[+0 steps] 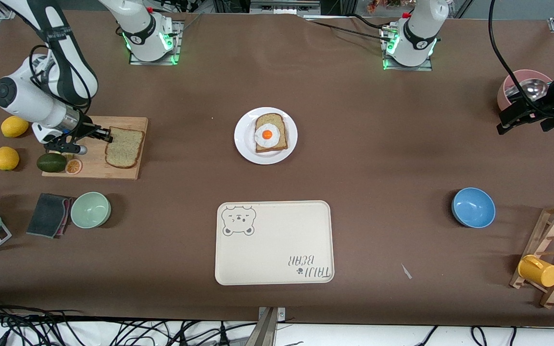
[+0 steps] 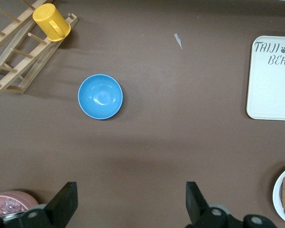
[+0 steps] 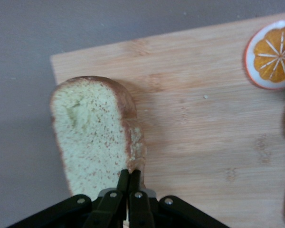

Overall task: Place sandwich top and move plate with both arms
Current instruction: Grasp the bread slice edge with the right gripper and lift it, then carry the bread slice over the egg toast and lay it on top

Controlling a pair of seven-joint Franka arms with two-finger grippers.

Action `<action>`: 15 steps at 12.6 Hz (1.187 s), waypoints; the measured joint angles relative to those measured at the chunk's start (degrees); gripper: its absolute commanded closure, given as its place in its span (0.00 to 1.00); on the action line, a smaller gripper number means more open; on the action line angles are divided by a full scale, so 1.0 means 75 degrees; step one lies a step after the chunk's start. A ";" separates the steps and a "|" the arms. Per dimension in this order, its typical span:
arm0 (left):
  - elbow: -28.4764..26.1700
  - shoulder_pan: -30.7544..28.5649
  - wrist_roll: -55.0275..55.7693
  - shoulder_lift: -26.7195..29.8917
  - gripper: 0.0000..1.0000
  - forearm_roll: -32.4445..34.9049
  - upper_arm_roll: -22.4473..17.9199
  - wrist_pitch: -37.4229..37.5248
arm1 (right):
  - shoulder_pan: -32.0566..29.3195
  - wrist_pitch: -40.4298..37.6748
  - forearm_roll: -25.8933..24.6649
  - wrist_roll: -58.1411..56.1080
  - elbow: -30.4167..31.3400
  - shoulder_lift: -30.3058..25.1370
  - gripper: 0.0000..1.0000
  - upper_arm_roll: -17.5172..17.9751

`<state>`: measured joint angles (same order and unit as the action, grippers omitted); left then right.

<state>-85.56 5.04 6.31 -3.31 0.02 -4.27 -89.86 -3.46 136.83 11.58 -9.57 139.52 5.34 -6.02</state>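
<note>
At the right arm's end of the table, two lemons lie beside a wooden cutting board, with an avocado and an orange half at the board's edge. The right gripper is low over this board, its fingers pressed together at the crust edge of the sandwich top, which lies flat on the board; whether the fingers actually pinch the slice cannot be told from the right wrist view. Nearer the front camera than the board are a dark cloth and a pale green bowl. In the middle of the table stands the plate, carrying a bread slice with a fried egg. Nearer the camera than the plate lies a cream tray with a bear print, nothing on it. Toward the left arm's end sit a blue bowl, a wooden rack holding a yellow cup, and a pink bowl with a metal ladle. The left gripper hangs in the air beside the pink bowl, waiting, its fingers spread wide with nothing between them
</note>
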 measured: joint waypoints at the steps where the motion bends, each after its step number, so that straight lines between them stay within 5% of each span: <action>1: 0.0000 0.0001 0.0000 0.0000 0.00 0.0000 0.0002 0.0002 | -0.0001 -0.0366 0.0000 0.0028 -0.0193 -0.0131 1.00 0.0009; 5: -0.0009 0.0003 -0.0002 -0.0013 0.00 -0.0051 0.0005 0.0009 | -0.0009 -0.1938 0.0008 0.1004 -0.1192 -0.0406 1.00 0.0489; 9: -0.0021 -0.0121 -0.0003 -0.0036 0.00 -0.0080 -0.0027 0.0009 | 0.0032 -0.2605 0.0035 0.3195 -0.2071 -0.0476 1.00 0.2093; 15: -0.0038 -0.0195 -0.0003 -0.0152 0.00 -0.0082 -0.0029 0.0009 | 0.0061 -0.2623 0.1361 0.3452 -0.2313 -0.0354 1.00 0.3539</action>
<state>-85.85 3.57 6.28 -4.45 -0.59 -4.48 -89.79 -3.00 117.16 21.79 16.32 122.18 2.68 20.52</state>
